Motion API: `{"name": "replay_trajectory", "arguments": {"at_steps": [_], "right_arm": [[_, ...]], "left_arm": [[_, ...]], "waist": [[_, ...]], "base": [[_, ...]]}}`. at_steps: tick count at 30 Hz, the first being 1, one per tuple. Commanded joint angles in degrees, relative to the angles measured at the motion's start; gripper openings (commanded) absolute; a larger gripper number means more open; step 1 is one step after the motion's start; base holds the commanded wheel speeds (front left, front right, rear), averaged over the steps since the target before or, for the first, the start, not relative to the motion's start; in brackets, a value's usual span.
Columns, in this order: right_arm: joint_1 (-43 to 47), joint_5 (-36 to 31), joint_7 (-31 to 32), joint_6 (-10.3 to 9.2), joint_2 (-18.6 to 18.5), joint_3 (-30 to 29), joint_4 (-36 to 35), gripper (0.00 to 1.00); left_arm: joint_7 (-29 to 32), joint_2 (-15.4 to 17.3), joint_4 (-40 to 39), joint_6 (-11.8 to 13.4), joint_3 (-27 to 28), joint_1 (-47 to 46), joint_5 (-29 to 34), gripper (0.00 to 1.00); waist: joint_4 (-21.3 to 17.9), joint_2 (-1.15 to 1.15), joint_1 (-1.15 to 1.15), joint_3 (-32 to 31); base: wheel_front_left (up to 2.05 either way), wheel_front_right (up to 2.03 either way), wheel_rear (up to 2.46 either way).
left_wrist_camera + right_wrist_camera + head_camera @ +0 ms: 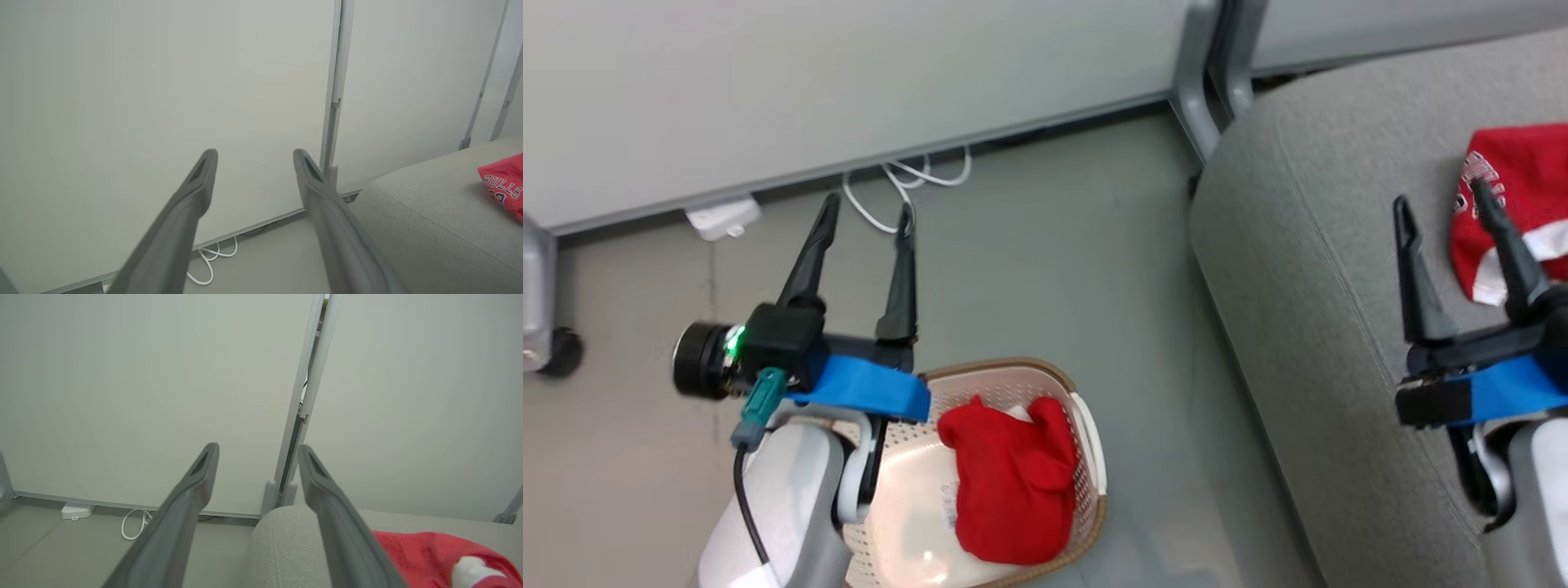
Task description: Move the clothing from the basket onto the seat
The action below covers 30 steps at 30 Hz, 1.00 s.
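We are finding the left gripper [868, 204] and right gripper [1439, 194] empty, jaws spread wide. A red garment [1009, 482] is lying in the basket [1013, 366], right of the nearer left gripper, long axis roughly along its fingers. A jersey [1515, 188] is resting on the seat [1307, 245]. The left forearm [784, 490] is hiding part of the basket, possibly more clothing.

pale partition panels [849, 82] above a grey floor [1054, 269]; a looped white cable [898, 184] and white plug block [723, 219] lie at their base, a black caster [560, 353] far left.
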Motion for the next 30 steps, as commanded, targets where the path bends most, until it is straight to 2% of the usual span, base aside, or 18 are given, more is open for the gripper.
{"name": "replay_trajectory", "arguments": {"at_steps": [1, 4, 13, 23, 30], "right_arm": [[1.8, 0.6, 0.0, 0.01, 0.8, 0.6, 0.0, 1.0], [4.3, 0.8, 0.0, 0.01, 2.1, 1.4, 0.3, 1.0], [11.8, 0.5, 0.0, 0.01, 4.7, 0.7, 2.5, 1.0], [16.9, 0.5, 0.0, 0.01, 7.2, -0.5, 4.0, 1.0], [18.4, 0.8, 0.0, 0.01, 7.8, -0.2, 4.4, 1.0]], "left_arm": [[-0.1, -0.3, -0.3, -0.3, 1.8, 1.9, 0.6, 1.0], [-0.1, -1.2, -0.4, -1.5, 5.9, 5.9, 1.8, 1.0], [-0.1, -3.6, 0.4, -4.9, 11.1, 13.6, 5.0, 1.0], [-0.1, -5.4, 1.9, -7.2, 13.6, 17.0, 6.6, 1.0], [-0.1, -5.8, 2.9, -7.9, 14.8, 18.2, 7.1, 1.0]], "waist": [[2.7, 0.0, 0.01, -3.0], [4.5, 0.0, 0.01, -5.4], [7.4, 0.0, 0.01, -10.4], [8.4, 0.0, 0.01, -12.1], [8.5, 0.0, 0.01, -12.5]], "base": [[0.0, 0.0, 0.0], [0.0, 0.0, 0.0], [0.0, 0.0, 0.0], [0.0, 0.0, 0.0], [0.0, 0.0, 0.0]]}}
